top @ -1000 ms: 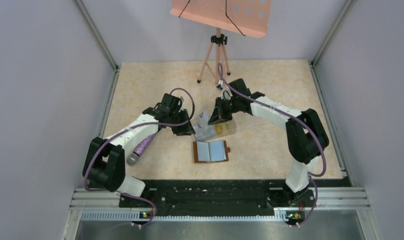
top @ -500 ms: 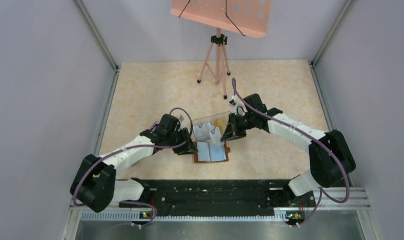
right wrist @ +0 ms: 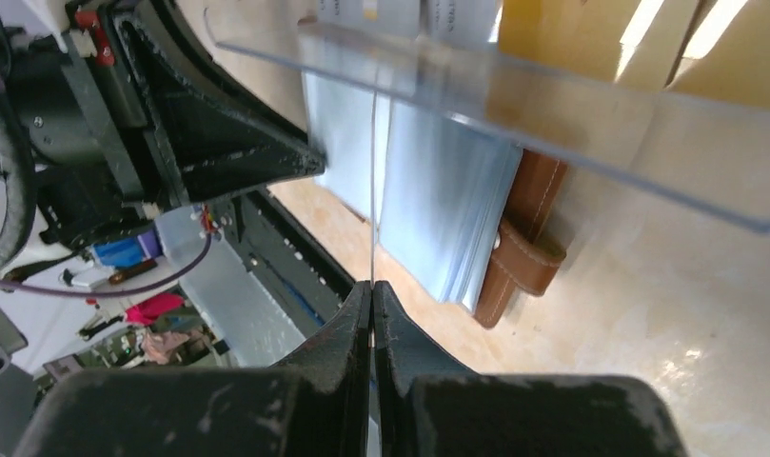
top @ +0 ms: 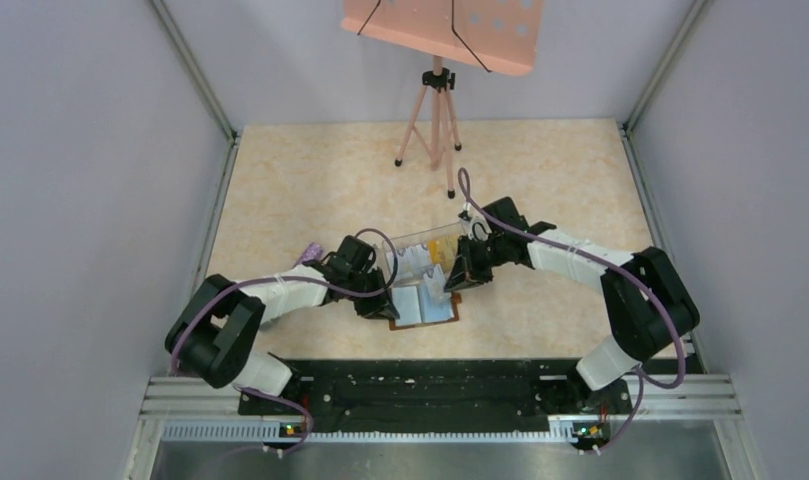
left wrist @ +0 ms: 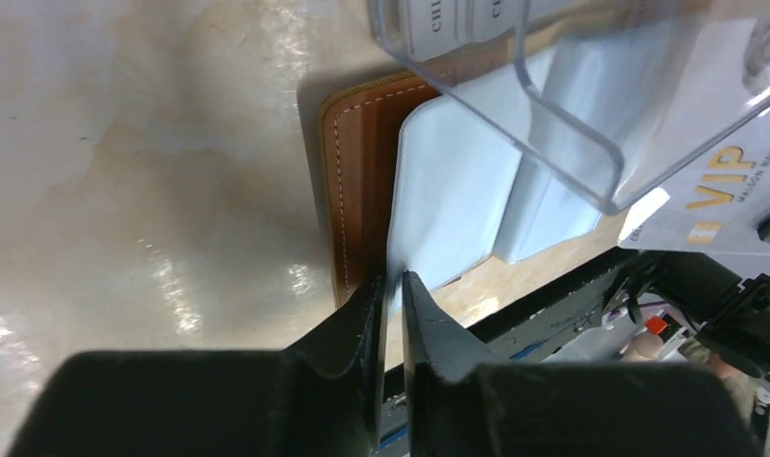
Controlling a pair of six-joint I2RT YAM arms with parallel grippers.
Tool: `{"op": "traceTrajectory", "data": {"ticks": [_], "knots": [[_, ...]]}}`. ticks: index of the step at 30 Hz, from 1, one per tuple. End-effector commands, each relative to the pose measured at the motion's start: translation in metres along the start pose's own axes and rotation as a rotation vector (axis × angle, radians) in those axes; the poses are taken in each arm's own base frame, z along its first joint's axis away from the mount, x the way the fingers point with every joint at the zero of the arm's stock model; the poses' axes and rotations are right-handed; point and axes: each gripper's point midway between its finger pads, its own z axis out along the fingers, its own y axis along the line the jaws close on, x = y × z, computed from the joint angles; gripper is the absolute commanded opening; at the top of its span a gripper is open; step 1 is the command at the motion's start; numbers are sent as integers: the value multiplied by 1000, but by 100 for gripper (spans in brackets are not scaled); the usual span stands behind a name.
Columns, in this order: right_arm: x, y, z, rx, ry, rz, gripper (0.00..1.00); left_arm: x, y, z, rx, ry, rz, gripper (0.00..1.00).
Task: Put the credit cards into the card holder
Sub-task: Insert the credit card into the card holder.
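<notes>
The brown card holder (top: 450,318) lies open near the table's front edge, its pale blue clear pockets (left wrist: 457,181) facing up and its snap tab (right wrist: 523,257) to the right. My left gripper (left wrist: 392,282) sits at its lower left corner, with the fingers closed on the edge of a pocket sheet. My right gripper (right wrist: 372,286) is shut on a whitish credit card (left wrist: 714,205) with orange VIP lettering, held on edge just above the pockets. Just behind stands a clear plastic box (top: 420,248) holding more whitish cards (left wrist: 438,24) and orange-yellow cards (right wrist: 571,38).
A pink tripod (top: 435,110) carries a salmon board (top: 445,30) at the back. A purple-handled object (top: 310,250) lies behind my left arm. A black rail (top: 420,385) runs along the near edge. Grey walls close both sides.
My left gripper came down from the box to the card holder's left corner and narrowed onto a pocket sheet. My right gripper brought a card from the box to just above the pockets.
</notes>
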Motion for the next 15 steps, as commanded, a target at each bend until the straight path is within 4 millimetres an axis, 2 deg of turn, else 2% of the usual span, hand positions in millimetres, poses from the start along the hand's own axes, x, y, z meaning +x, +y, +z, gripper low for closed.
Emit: {"op": "traceTrajectory", "data": {"ticks": [1, 6, 10, 15], "knots": [[-43, 12, 6, 9, -103, -66, 0, -10, -18, 6, 36, -15, 31, 12], [-67, 17, 14, 2, -138, -66, 0, -5, -14, 11, 19, 1, 5, 0], [-79, 21, 18, -5, -147, -74, 0, -5, -13, 11, 9, 2, 0, 0], [-70, 23, 13, -21, -131, -79, 0, -9, -14, 7, -9, -13, 6, 6]]}}
